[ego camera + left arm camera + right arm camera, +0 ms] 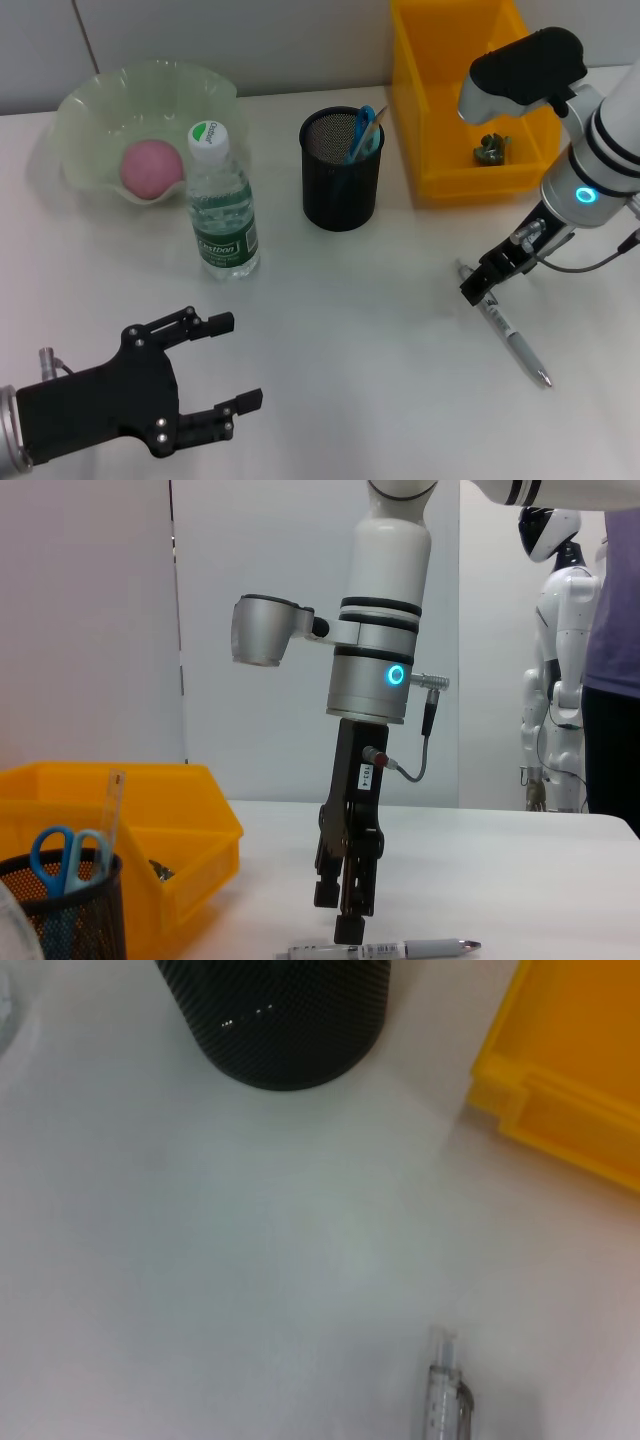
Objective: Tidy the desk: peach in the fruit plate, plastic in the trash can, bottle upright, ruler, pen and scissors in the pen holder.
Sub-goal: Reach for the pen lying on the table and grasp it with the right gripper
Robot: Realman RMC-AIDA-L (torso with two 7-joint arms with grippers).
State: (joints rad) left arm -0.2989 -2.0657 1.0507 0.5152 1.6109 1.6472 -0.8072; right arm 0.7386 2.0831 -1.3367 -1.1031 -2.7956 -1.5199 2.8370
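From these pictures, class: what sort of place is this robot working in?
Probably a robotics lab set up as a desk: a white table, bare walls, and white humanoid robots standing beyond the right gripper.

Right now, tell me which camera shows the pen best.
The head view: the whole pen lies on the table with the right hand at its upper end. The left wrist view shows the pen side-on at the picture's edge; the right wrist view catches only one end.
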